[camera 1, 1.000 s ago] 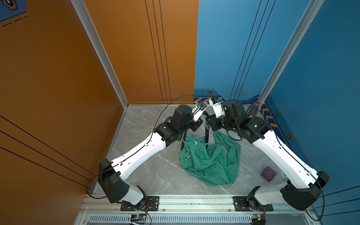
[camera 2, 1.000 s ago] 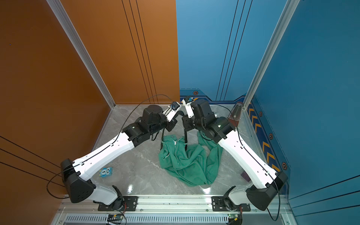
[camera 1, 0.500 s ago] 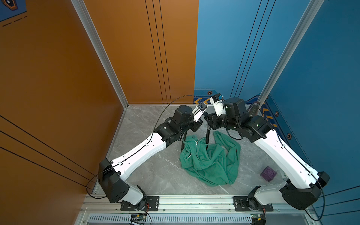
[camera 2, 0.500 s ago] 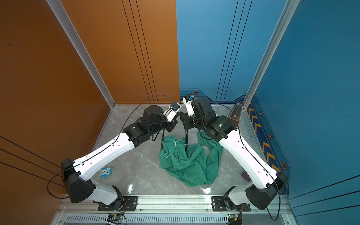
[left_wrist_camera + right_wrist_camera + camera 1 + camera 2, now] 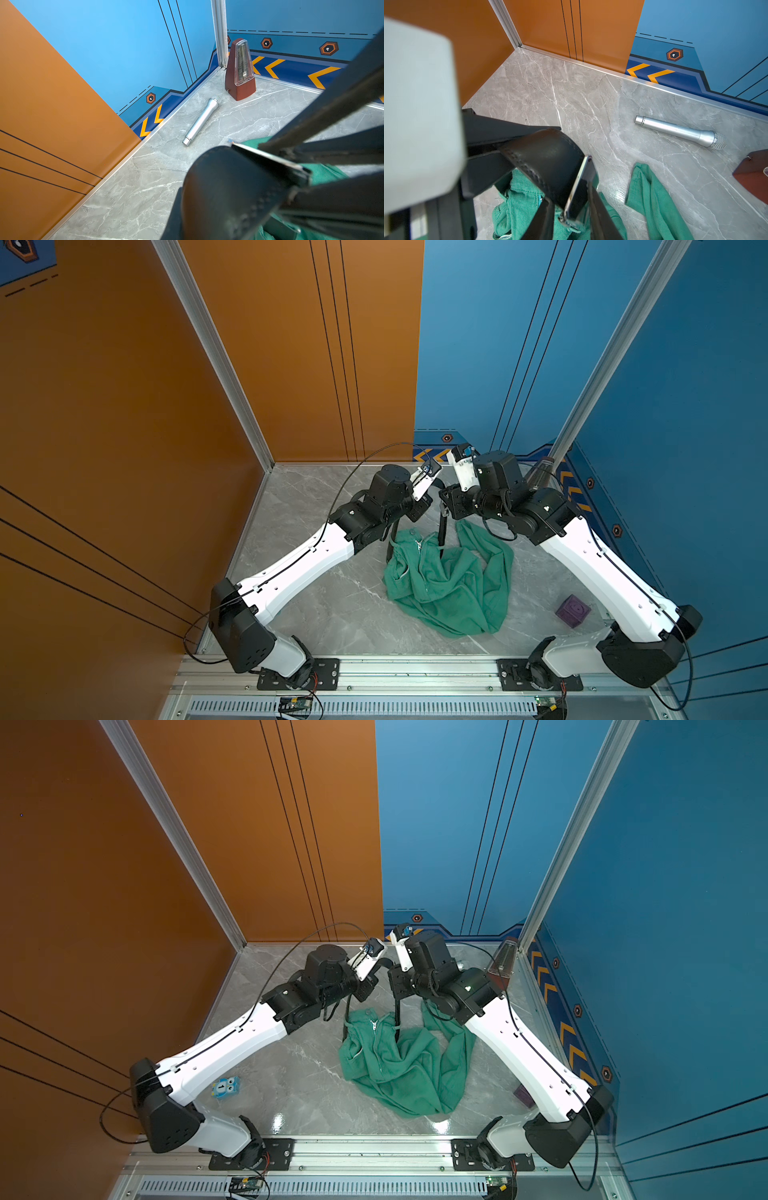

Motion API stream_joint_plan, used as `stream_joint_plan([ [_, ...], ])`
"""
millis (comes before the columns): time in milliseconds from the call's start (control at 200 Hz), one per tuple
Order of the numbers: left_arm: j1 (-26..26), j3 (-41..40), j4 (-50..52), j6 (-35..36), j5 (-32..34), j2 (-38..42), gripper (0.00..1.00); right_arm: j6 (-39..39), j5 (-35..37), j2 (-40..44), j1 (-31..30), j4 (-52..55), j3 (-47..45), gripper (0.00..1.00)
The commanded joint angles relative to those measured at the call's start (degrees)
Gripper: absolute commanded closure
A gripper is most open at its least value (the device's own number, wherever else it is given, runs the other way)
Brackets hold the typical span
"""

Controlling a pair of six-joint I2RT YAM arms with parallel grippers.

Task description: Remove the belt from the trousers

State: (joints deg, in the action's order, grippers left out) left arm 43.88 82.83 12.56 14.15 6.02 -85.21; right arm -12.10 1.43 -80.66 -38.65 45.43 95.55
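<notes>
The green trousers (image 5: 449, 585) lie crumpled on the grey floor, seen in both top views (image 5: 399, 1065). The black belt (image 5: 443, 531) rises from the waistband to both grippers, which meet just above the trousers' far edge. My left gripper (image 5: 422, 506) is shut on the strap (image 5: 228, 187), which fills much of the left wrist view. In the right wrist view the strap (image 5: 550, 158) curves from the left fingers to the silver buckle (image 5: 579, 187). My right gripper (image 5: 569, 193) is partly open at that buckle, with green cloth (image 5: 525, 203) below.
A silver microphone (image 5: 675, 131) lies near the back wall beside a brown metronome (image 5: 241, 70) in the back right corner. A purple cube (image 5: 573, 611) sits by the right arm. A small blue owl card (image 5: 225, 1088) lies under the left arm. Walls enclose three sides.
The right wrist has shifted slightly at the belt's buckle end. The left arm, the hanging strap and the trousers have stayed where they were.
</notes>
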Motion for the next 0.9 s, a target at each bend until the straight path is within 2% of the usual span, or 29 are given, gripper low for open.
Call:
stream_joint_plan([
  [0, 0.2, 0.0, -2.3, -0.2, -0.4, 2.8, 1.00, -0.9, 3.2, 0.1, 0.2, 1.9, -1.1, 0.78],
  [105, 0.2, -0.1, -2.3, -0.3, -0.4, 2.9, 1.00, -1.1, 3.4, 0.2, 0.3, 1.8, -1.1, 0.86],
  [290, 0.3, 0.2, -2.4, -0.9, -1.2, 3.4, 1.00, -1.2, 3.3, 0.0, 0.3, 1.7, -2.1, 0.91],
  [480, -0.1, 1.7, -2.4, -3.5, -4.4, 4.4, 1.00, -2.0, 2.7, -0.1, 0.9, -0.2, -4.8, 0.92],
  [681, -3.3, 3.5, -3.5, -9.7, -9.6, 7.2, 1.00, -3.5, 1.0, 0.6, 2.9, -4.3, -11.1, 0.93],
  [896, -6.7, -0.7, -9.8, -15.0, -13.4, 10.9, 1.00, -6.2, -2.2, 2.2, 6.6, -10.2, -18.2, 0.96],
])
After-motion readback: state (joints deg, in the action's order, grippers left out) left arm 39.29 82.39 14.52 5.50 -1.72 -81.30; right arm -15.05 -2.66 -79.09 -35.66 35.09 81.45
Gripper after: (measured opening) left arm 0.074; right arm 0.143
